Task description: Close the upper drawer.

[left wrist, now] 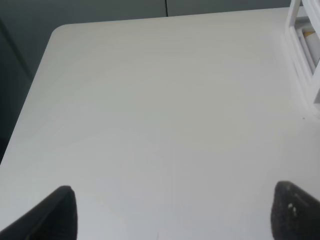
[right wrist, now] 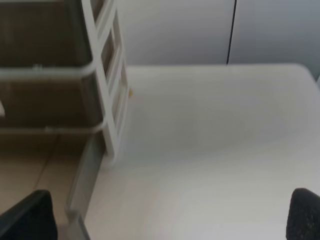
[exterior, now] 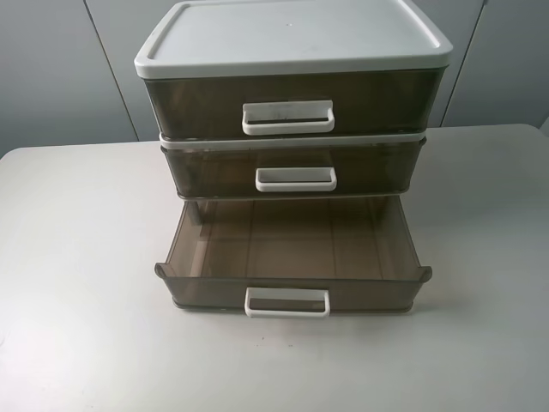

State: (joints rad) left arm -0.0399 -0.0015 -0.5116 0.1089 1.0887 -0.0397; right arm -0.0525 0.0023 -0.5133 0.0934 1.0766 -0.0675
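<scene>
The upper drawer (exterior: 292, 101) sits pushed in flush beneath the white lid (exterior: 292, 34) of the cabinet, at top centre of the high view, its wide handle (exterior: 288, 118) faintly scuffed. Below it the middle drawer (exterior: 292, 167) is in, while the bottom drawer (exterior: 292, 257) stands pulled out over the white table (exterior: 77, 283). The left gripper (left wrist: 172, 212) hangs spread wide above bare tabletop; the right gripper (right wrist: 167, 217) is likewise wide apart, just beside the cabinet's corner.

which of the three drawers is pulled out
The bottom smoky brown translucent plastic drawer, with flared corner lips and a small white loop handle, is pulled out and looks empty. The tall upper drawer and shallower middle drawer sit in, fronts roughly level.
</scene>
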